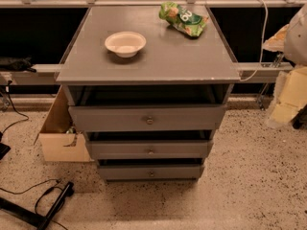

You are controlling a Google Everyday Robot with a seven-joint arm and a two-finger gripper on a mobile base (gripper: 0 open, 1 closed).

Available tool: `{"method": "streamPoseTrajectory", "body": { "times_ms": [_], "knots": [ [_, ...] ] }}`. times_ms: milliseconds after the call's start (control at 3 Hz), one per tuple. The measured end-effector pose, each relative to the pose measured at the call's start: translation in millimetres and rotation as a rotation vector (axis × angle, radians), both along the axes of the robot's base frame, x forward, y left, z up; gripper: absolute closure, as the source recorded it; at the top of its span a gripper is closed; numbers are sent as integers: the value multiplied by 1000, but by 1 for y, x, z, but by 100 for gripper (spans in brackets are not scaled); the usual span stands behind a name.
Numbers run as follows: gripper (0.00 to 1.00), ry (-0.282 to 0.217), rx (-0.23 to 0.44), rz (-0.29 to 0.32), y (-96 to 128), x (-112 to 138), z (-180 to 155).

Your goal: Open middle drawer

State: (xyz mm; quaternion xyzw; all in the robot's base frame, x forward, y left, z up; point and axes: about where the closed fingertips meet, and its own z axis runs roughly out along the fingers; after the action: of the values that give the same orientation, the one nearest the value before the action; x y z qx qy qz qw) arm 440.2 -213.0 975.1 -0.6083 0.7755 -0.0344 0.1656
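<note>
The grey cabinet (148, 61) stands in the centre with three stacked drawers. The middle drawer (120, 150) has a flat grey front with a small round metal knob (150, 151). It sits between the taller top drawer (105, 119) and the narrow bottom drawer (124, 172). A dark gap shows above its front. My open gripper is partly in view at the right edge, well away from the drawers.
A white bowl (125, 43) and a green snack bag (183, 18) lie on the cabinet top. An open cardboard box (60, 138) stands left of the drawers. Cables and a black stand (48, 207) lie on the speckled floor at lower left. My gripper's cream fingers are at right.
</note>
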Motion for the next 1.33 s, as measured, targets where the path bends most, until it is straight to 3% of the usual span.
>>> {"method": "streamPoseTrajectory", "body": {
  "times_ms": [333,667,1000,1333],
  "knots": [
    [0,-20,35,71,27,-6,-37],
    [0,12,56,106,50,-4,-113],
    [0,93,89,140,78,-1,-229],
    [0,141,97,161,89,6,-293]
  ]
}}
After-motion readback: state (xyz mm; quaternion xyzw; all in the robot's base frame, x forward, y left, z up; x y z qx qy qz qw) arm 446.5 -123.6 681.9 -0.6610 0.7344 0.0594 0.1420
